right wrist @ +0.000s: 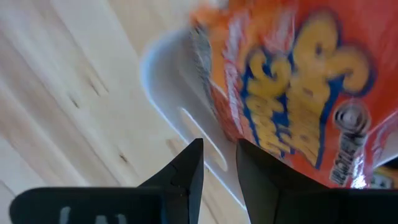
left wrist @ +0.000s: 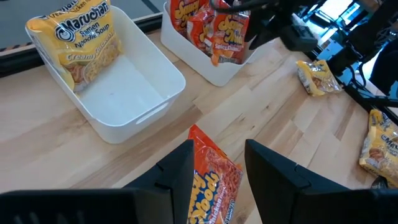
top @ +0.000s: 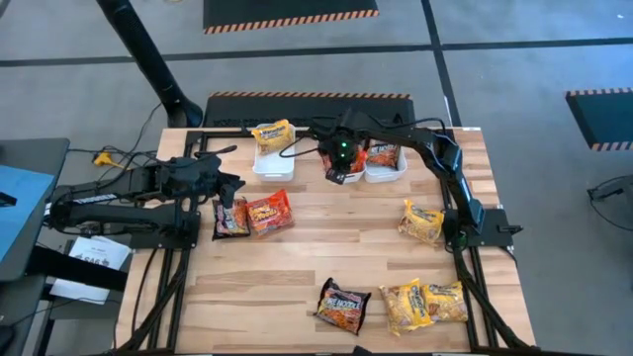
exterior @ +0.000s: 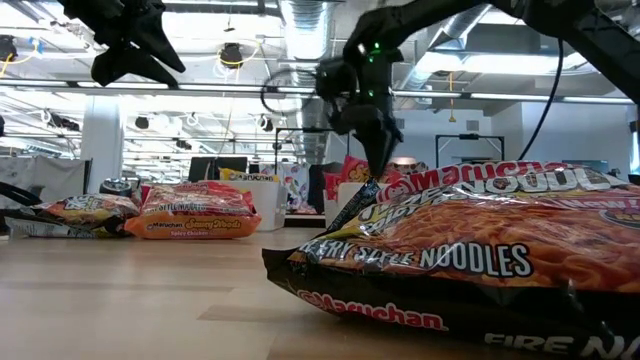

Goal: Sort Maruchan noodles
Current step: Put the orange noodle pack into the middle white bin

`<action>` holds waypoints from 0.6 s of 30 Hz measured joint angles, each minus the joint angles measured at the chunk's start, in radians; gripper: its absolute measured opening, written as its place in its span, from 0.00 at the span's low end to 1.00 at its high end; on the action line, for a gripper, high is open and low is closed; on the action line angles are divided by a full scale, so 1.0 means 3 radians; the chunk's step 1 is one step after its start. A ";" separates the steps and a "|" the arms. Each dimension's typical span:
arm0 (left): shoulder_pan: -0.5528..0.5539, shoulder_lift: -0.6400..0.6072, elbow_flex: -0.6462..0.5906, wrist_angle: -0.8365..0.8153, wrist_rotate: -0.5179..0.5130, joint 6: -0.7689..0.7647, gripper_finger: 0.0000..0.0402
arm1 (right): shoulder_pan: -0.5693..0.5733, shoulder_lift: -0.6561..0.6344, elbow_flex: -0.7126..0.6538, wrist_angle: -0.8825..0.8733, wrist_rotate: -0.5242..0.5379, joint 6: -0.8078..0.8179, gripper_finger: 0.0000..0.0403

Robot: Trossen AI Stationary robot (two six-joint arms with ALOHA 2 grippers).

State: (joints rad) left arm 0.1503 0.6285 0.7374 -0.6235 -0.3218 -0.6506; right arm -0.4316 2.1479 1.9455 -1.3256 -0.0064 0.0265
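Maruchan noodle packets lie about the table: an orange one [top: 269,212] beside a dark one [top: 230,216], yellow ones [top: 422,220] [top: 425,305] and another dark one [top: 343,307] near the front. A yellow packet [left wrist: 78,43] leans in the left white bin [left wrist: 134,93]. Red-orange packets [right wrist: 298,106] stand in the middle bin [right wrist: 168,87]. My right gripper [right wrist: 219,165] hangs above that bin's left end, pointing down, open a little with nothing between its fingers. My left gripper [left wrist: 217,165] is open in the air above the orange packet [left wrist: 214,180].
The three bins stand side by side at the table's far edge [top: 307,96]. In the low view a dark packet [exterior: 470,250] lies close in front and hides much of the right side. Bare wood [top: 326,252] shows mid-table.
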 joint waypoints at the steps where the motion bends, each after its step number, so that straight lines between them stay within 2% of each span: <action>1: -0.0001 0.0000 0.0001 0.0000 0.0000 0.0001 0.32 | -0.0020 0.0001 -0.0043 -0.0008 -0.0003 0.0001 0.29; 8: 0.0001 0.0000 0.0001 0.0000 0.0000 0.0000 0.32 | -0.0097 -0.0001 -0.0273 0.0083 -0.0015 0.0010 0.29; 18: 0.0000 0.0000 0.0001 0.0000 0.0001 0.0085 0.32 | -0.0162 0.0000 -0.0462 0.0688 0.0009 0.0026 0.29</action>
State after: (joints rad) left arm 0.1503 0.6285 0.7376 -0.6235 -0.3216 -0.6250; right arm -0.4803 2.1479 1.8069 -1.1191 -0.0036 0.0342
